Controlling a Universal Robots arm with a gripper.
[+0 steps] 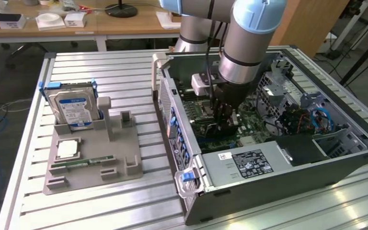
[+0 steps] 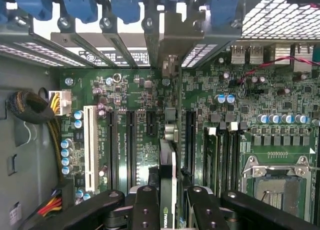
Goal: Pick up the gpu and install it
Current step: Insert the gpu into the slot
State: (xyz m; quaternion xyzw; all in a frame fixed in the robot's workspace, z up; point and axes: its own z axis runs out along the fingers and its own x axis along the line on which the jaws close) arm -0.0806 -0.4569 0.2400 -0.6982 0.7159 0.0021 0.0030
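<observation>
The gpu (image 2: 168,175) is seen edge-on in the wrist view, a thin green card with a black cooler standing upright over the motherboard (image 2: 140,90). It sits between two long black expansion slots (image 2: 132,145). Its silver end bracket (image 2: 169,50) reaches the row of rear slot covers. My gripper (image 2: 170,210) is partly open around the card, one black finger (image 2: 145,205) on each side. In the exterior view my gripper (image 1: 225,122) reaches straight down into the open computer case (image 1: 267,187). Whether the card is seated in its slot I cannot tell.
A grey holder (image 1: 94,167) on the slatted table at the exterior view's left carries a hard drive (image 1: 74,108), a processor chip (image 1: 67,149) and a memory stick (image 1: 82,163). Inside the case are a power supply (image 1: 248,163), a cable bundle (image 2: 30,107), a white slot (image 2: 91,145) and the processor socket (image 2: 277,185).
</observation>
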